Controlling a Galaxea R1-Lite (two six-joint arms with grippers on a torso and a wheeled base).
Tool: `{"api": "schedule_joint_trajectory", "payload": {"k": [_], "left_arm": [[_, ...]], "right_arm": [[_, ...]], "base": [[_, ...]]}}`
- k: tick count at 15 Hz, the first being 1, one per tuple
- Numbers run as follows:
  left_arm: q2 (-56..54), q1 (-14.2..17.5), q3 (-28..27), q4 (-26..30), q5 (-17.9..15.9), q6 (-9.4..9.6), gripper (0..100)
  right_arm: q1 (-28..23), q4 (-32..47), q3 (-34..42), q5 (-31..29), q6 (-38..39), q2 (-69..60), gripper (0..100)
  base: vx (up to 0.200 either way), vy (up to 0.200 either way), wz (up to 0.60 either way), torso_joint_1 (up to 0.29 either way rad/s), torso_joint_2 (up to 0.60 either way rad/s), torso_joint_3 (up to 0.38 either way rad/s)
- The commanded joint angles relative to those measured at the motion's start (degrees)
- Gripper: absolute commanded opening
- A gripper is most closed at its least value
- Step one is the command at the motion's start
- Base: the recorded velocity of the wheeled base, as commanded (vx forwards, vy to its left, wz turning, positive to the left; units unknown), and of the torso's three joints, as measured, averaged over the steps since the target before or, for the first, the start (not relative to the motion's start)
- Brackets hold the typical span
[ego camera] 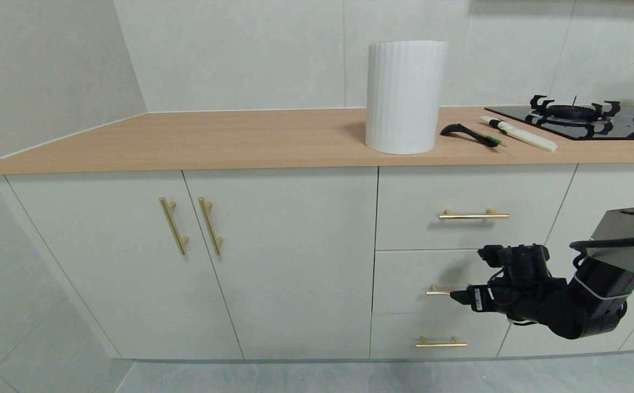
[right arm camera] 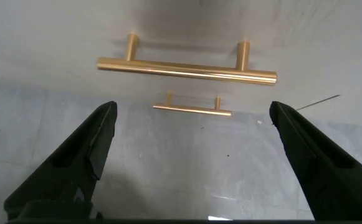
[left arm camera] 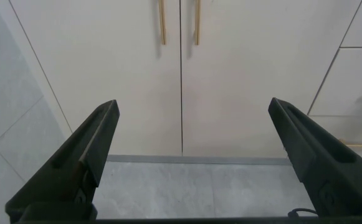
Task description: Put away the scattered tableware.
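Right gripper [ego camera: 459, 297] fingers spread wide, empty, just before middle drawer's brass bar handle [right arm camera: 187, 70]; left gripper [left arm camera: 190, 162] likewise spread, facing matte cabinet doors [left arm camera: 106, 74]; curved black utensil [ego camera: 470, 134] and white knife [ego camera: 521, 135] lie on wood-grain counter [ego camera: 213, 139] beside ribbed white cylinder [ego camera: 404, 95].

Black on both grippers

My right arm [ego camera: 573, 311] is grey and matt black with round joints, a pale ring [ego camera: 595, 292], a black cable [ego camera: 622, 240] and a small white label [ego camera: 478, 297] behind the right gripper [ego camera: 455, 296]. My left gripper [left arm camera: 193, 109] has long black wedge-shaped fingers [left arm camera: 87, 155].
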Motion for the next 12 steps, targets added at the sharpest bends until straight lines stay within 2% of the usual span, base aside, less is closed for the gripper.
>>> {"api": "schedule_joint_trajectory", "payload": {"k": [1,6,12], "left_arm": [[0.0,0.0,0.0,0.0,0.0,-0.02,100],[0.1,0.0,0.0,0.0,0.0,-0.02,100],[0.0,0.0,0.0,0.0,0.0,-0.02,100]], "right_arm": [[0.0,-0.2,-1.4,-0.6,0.0,2.0,100],[0.1,-6.4,-2.3,-3.1,0.1,5.0,100],[0.1,-7.1,-5.4,-5.0,0.2,8.8,100]], "base": [[0.000,0.000,0.00,0.000,0.00,0.000],[0.000,0.000,0.00,0.000,0.00,0.000],[0.000,0.000,0.00,0.000,0.00,0.000]]}}
